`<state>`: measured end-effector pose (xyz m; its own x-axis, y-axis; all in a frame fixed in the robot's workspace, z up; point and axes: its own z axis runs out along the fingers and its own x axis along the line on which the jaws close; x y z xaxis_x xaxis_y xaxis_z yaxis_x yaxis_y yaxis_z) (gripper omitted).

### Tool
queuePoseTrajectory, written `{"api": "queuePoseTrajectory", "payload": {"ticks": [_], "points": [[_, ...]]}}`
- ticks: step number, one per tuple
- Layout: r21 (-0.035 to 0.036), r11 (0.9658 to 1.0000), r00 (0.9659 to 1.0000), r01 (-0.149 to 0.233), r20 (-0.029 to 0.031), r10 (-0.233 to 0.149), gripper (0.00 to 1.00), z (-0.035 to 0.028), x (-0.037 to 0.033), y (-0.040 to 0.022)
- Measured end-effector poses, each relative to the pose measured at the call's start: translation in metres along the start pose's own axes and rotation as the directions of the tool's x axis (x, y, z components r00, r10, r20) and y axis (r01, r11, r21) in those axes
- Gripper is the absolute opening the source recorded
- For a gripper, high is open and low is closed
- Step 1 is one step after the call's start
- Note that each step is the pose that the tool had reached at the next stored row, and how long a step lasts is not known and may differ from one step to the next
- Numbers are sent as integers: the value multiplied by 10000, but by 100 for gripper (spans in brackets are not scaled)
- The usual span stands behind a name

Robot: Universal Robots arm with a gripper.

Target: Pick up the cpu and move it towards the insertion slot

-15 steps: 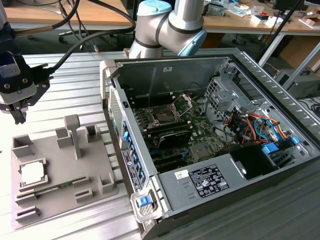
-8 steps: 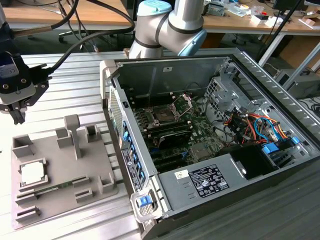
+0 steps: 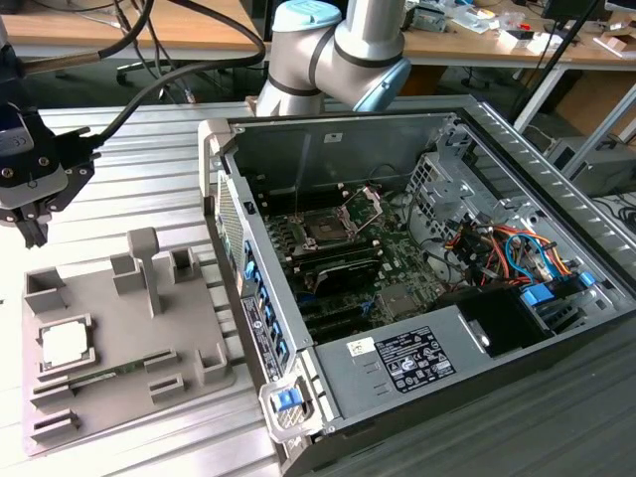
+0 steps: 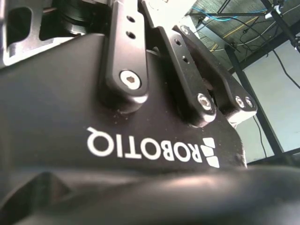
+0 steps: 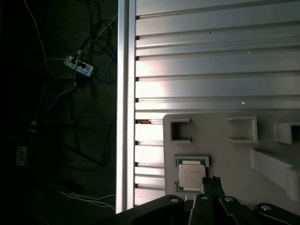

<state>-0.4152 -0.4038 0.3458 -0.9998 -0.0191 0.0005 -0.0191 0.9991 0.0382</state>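
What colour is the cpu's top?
Pale silvery-white; the cpu shows best in the first wrist view.

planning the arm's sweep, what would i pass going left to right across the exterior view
cpu → tall post → slot → coloured cables

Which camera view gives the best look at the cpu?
The first wrist view: it looks straight down on the cpu lying in its recess of the grey fixture. The exterior view shows it smaller and slanted, at the exterior view's left. The second wrist view is of no help for it.
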Motion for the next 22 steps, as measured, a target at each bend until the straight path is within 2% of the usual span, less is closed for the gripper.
{"api": "queuePoseTrajectory", "payload": {"ticks": [22], "points": [[0,10000,10000,0,1,0,11,7,55,1]]}}
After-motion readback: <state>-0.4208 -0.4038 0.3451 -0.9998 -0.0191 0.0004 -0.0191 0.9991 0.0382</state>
